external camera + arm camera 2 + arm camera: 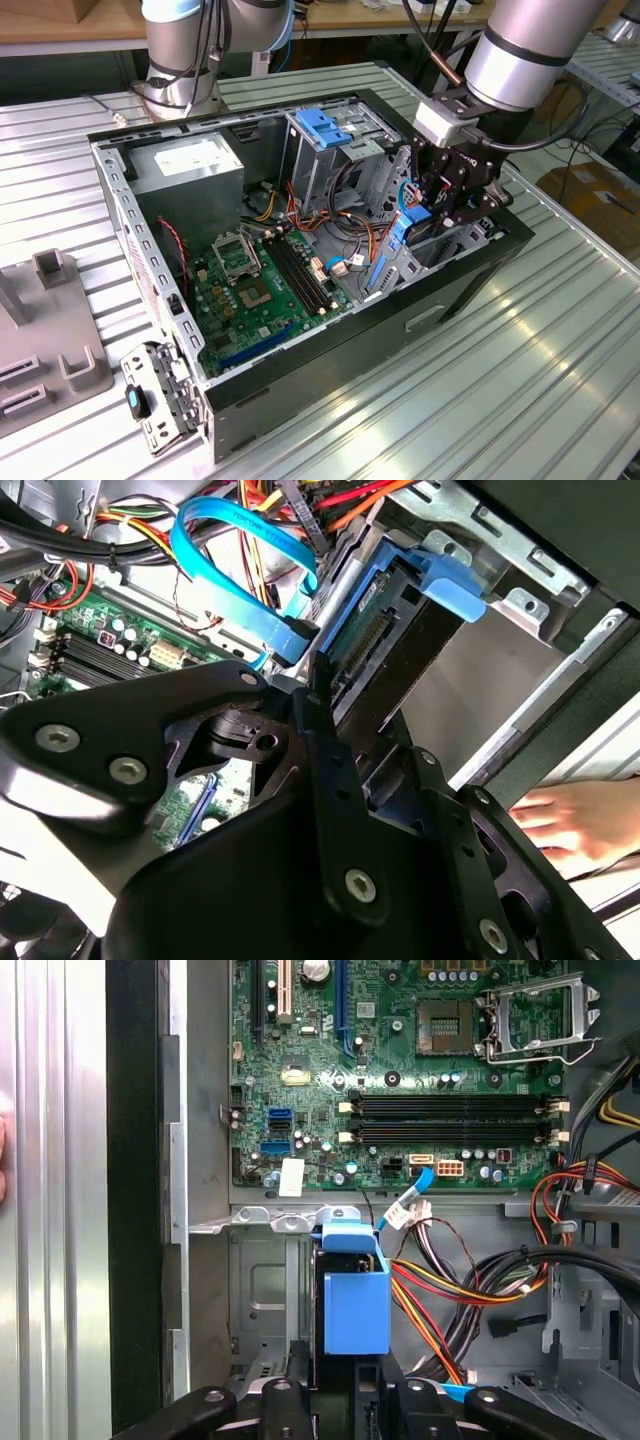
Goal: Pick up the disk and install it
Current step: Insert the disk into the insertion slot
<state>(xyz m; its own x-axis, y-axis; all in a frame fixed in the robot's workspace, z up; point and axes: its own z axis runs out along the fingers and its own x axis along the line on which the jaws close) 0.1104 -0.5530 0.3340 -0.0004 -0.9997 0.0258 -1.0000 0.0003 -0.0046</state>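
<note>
Disk [355, 1305] inside open computer case [330, 362]

Arm [522, 45] angled down, gripper [437, 210] fingers [298, 1385] clamped

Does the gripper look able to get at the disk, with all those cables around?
Likely yes: the gripper seems shut on the disk; the cables lie beside it, not between.

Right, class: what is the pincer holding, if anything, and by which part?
The disk, its upper end clamped in the pincer.
</note>
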